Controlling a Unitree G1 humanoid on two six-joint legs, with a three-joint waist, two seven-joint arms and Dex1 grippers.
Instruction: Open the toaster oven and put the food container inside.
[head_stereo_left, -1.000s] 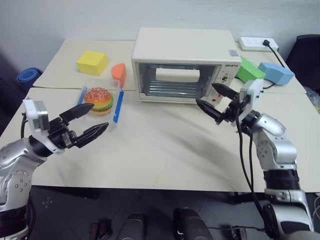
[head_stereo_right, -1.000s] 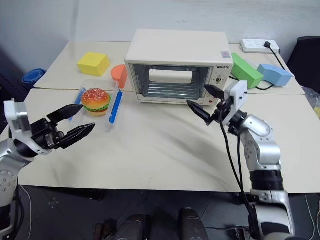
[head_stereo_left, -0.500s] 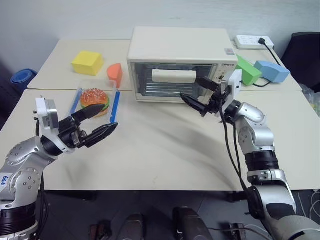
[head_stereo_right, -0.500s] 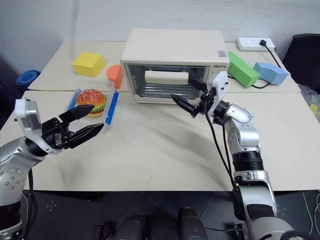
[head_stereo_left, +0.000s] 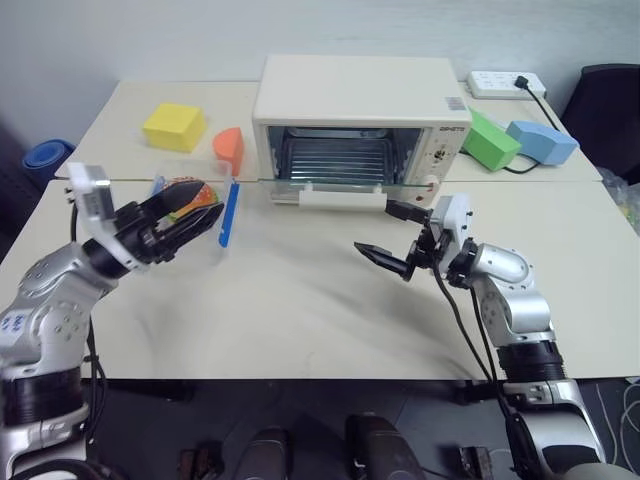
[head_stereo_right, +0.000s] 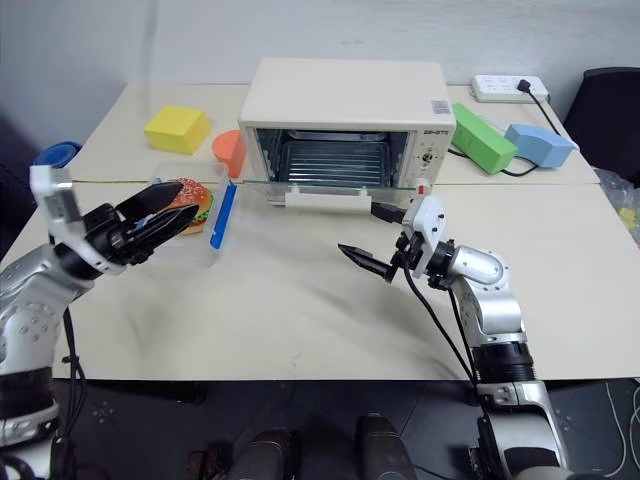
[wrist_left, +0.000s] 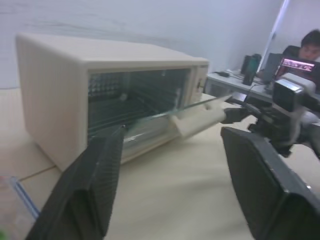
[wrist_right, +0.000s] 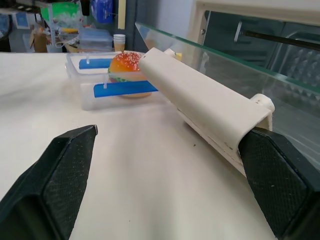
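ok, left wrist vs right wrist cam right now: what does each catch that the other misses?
Left wrist: the toaster oven as a whole box, the right hand by its door, and a person in the background. Right wrist: the food container with its toy burger. Both: the lowered glass door, its white handle and the table.

No legible text, even on the toaster oven (head_stereo_left: 360, 100) panel

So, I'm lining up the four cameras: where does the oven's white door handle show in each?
Left eye: door handle, centre, below the toaster oven.
Right eye: centre.
Left wrist: right of centre.
Right wrist: across the middle.
Shared landmark: the lowered glass door.
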